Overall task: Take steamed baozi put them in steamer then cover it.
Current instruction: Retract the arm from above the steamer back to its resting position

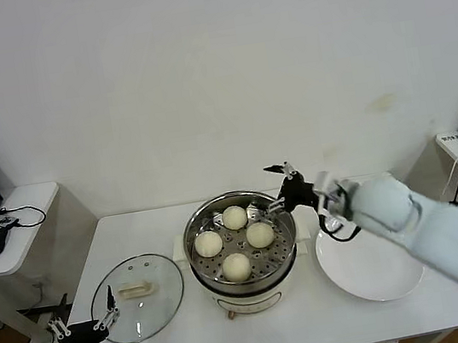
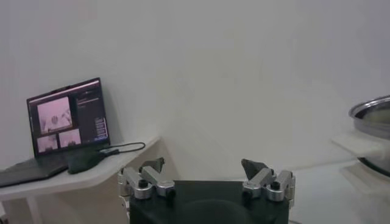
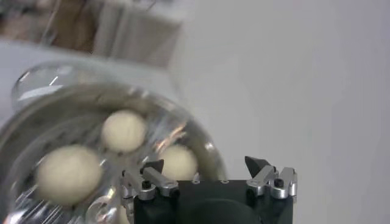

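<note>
A: Starting at the left, where were we? Our left gripper (image 1: 84,328) hung well above the front left corner of the tabletop (image 1: 134,229), jaws apart and holding nothing, just in front of the cover (image 1: 137,297).

B: And the cover lay flat on the tabletop beside the steamer (image 1: 241,243), handle side up. Its cream bar handle (image 1: 135,290) ran roughly left to right across our view, tilted a little. That was the long axis we had to mind.

A: In the middle, all four baozi (image 1: 234,217) were on the perforated tray inside the steamer, apart from each other. So we judged the loading done and the covering still to do.

B: Further right, our right gripper (image 1: 286,187) hovered over the steamer's far right rim, jaws spread wide, nothing between them. The wrist view showed the buns below it, free of the jaws. The white plate (image 1: 370,267) to the right was bare.

A: How should we have done the next step well?

B: In our judgement, clear the right arm away from the pot first. Then bring the left jaws down across the bar handle's short side, squarely over its middle, so the glass would hang level. Lift straight, carry it over the rim, and lower it centred, without nudging the buns.
</note>
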Available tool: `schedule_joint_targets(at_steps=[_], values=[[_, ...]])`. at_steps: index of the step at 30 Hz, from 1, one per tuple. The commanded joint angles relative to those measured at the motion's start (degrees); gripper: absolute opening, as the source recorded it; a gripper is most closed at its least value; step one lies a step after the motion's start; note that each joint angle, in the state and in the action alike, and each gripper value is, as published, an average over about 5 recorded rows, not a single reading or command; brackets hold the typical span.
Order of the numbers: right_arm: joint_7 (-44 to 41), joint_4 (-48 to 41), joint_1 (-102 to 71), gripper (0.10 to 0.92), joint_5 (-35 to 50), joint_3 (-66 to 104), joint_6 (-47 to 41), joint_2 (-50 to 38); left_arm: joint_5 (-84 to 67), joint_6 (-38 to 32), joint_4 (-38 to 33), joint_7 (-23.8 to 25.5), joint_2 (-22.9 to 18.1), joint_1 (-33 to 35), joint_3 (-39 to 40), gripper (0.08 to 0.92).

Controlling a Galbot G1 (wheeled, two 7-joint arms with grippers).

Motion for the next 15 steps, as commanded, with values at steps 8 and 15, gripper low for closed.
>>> schedule_joint_targets(at_steps=[8,15], values=[[-0.25,1.5,-58.31,0.823,-17.43,55.16,24.93,34.58,39.84,-4.17,12.56,-6.08,4.33,-4.48,0.05,0.823],[0.26,3.95,-61.1,0.823,-17.2,58.99,24.13,39.21,67.65,-8.9,20.27,-7.62,7.1,-4.56,-3.54,0.823]])
